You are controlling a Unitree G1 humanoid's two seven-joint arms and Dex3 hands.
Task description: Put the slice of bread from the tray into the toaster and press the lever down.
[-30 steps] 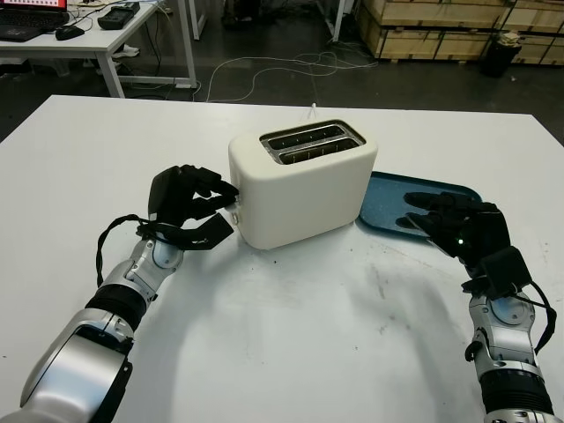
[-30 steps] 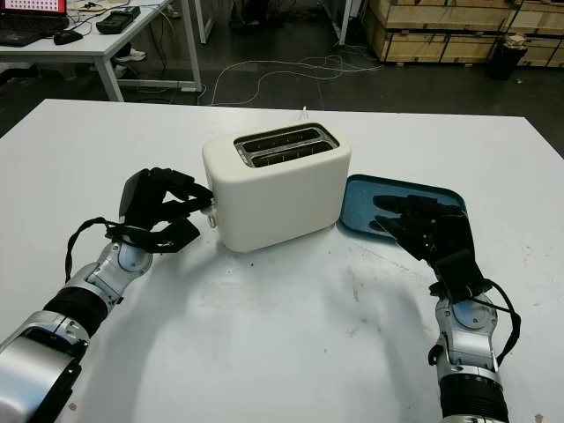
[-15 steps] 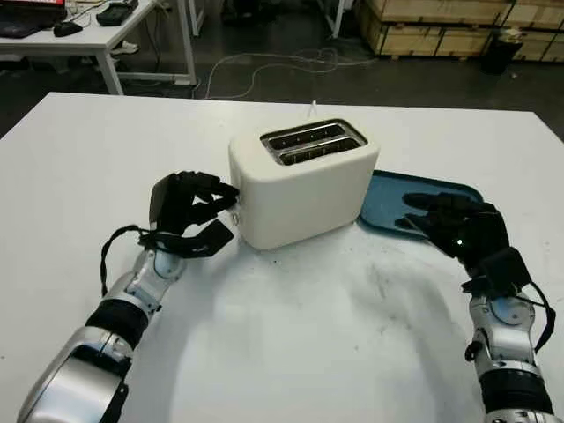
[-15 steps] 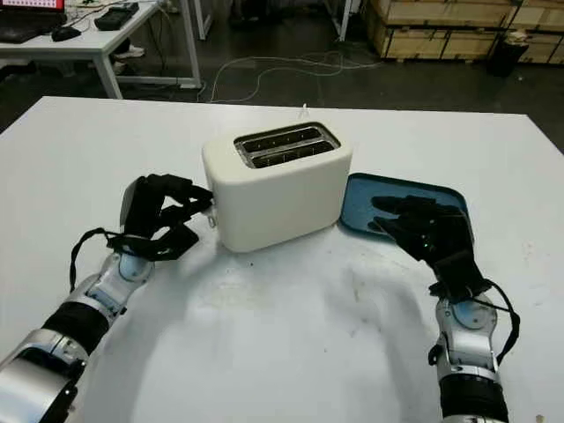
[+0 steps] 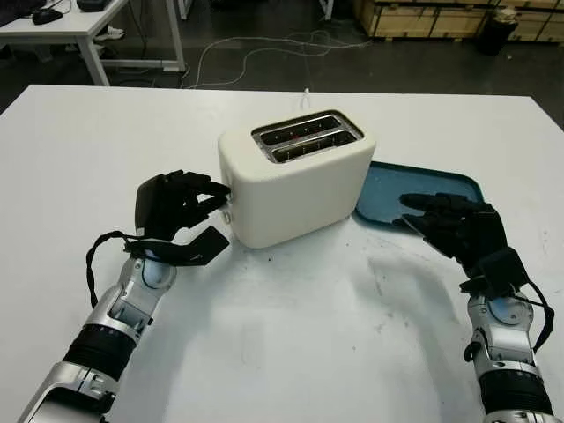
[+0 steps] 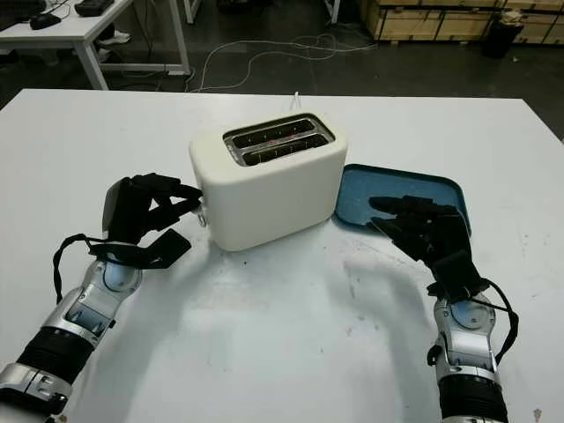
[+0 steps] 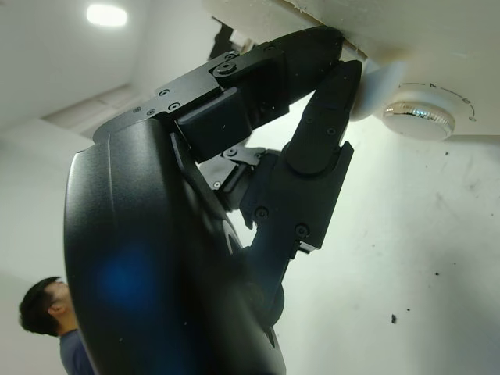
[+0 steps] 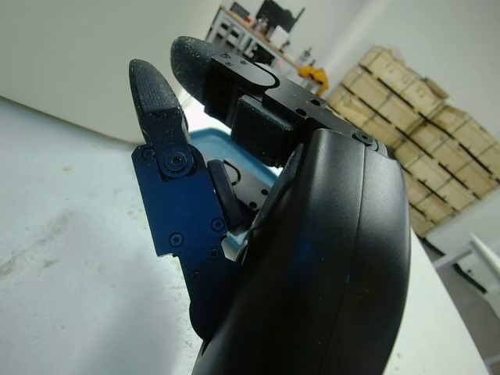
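Toaster [image 5: 295, 181] first: it is cream-white and stands upright near the middle of the white surface [image 5: 291, 344], its two slots facing up. Something sits low inside the slots, but I cannot tell whether it is bread. Its lever end faces nine o'clock, toward my left hand [image 5: 176, 207].

That left hand is pressed up against this end of the toaster. Its fingers [image 7: 320, 133] are curled over and their tips touch the cream wall just beside the round browning dial [image 7: 426, 113]. In the left wrist view the fingertips seem to bear on a small pale tab that juts from the wall next to the dial, which I take to be the lever [image 7: 371, 86]; I cannot tell how far down it sits. My thumb lies lower, near the surface, under the fingers. The hand clasps nothing; it only pushes.

At about three o'clock from the toaster lies the blue tray [image 5: 388, 181], its near corner touching or almost touching the toaster's side. I see no slice on the part of it that shows. My right hand [image 5: 458, 229] hovers open over the tray's near edge, at roughly four o'clock from the toaster, holding nothing.

A white cord [image 5: 308, 95] leaves the toaster at twelve o'clock.
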